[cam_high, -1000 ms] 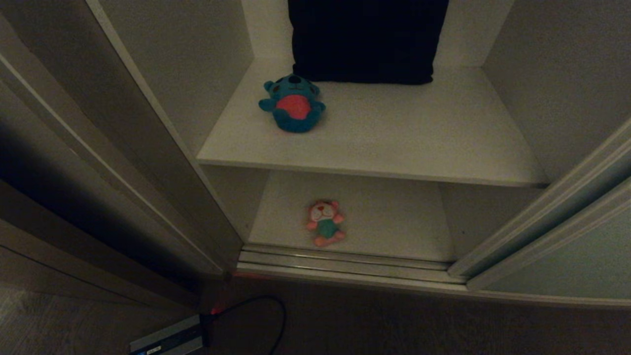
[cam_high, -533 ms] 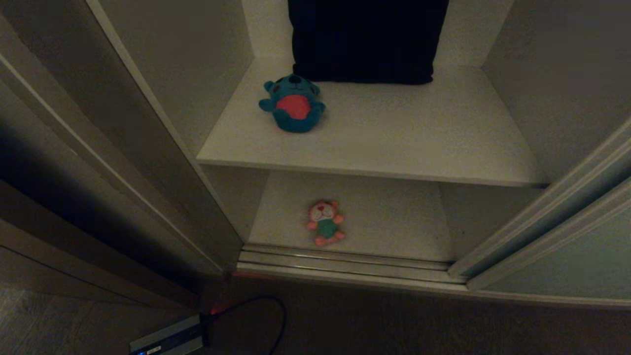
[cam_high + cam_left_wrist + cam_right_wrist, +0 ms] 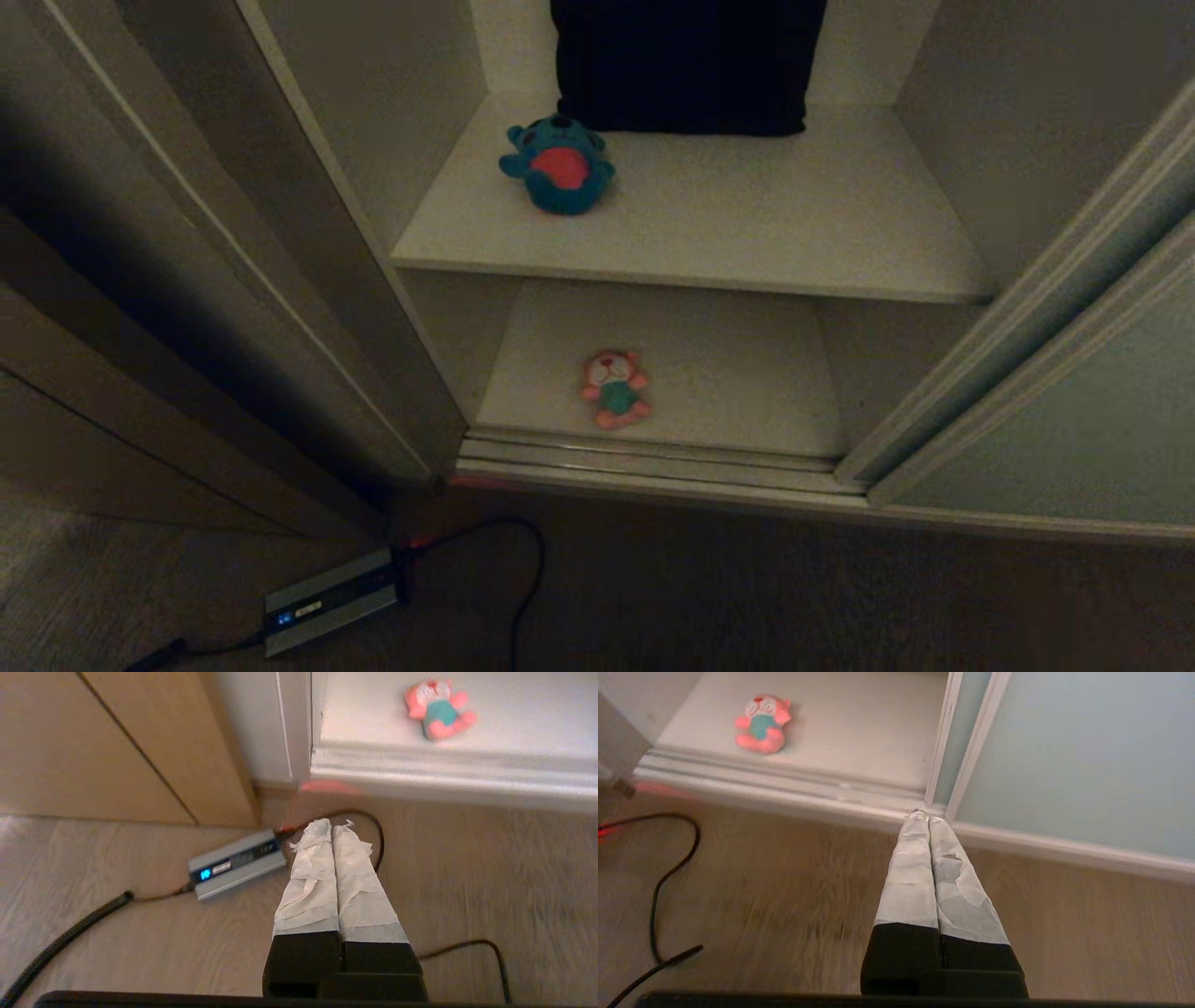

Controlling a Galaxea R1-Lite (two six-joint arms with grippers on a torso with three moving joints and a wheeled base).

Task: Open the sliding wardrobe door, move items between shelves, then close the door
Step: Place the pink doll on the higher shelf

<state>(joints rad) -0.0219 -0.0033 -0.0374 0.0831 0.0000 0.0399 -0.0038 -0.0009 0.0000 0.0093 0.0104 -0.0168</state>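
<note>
**Wardrobe open, both grippers idle above the floor**

Since the earlier head view my whole outlook had shifted: the wardrobe sat a little higher and smaller in the picture and more floor showed below it, a shift of the camera and not of the toys, which kept their places on the shelves.

Nearest to me, my left gripper (image 3: 332, 823) hung over the wood floor (image 3: 490, 868), its two taped fingers (image 3: 310, 877) pressed flat together and holding nothing. Just left of its tips lay a small grey box with a blue light (image 3: 237, 863) and a black cable (image 3: 373, 833) curling away from it. My right gripper (image 3: 923, 815) also hung over the floor, fingers clenched together and empty, its tips pointing at the foot of the sliding wardrobe door (image 3: 1078, 751).

Beyond the floor ran the pale door track (image 3: 653, 462). That pale grey-green door (image 3: 1074, 411) stood pushed to my right, leaving the wardrobe open. On the lower shelf (image 3: 728, 373), close to the front edge, the pink toy (image 3: 613, 388) lay on its back. Higher and farther in, on the upper shelf (image 3: 747, 224), the teal bear (image 3: 557, 165) sat towards the left, just in front of a big dark folded cloth (image 3: 686, 65) at the back. A brown wooden panel (image 3: 84, 373) stood on my far left.
</note>
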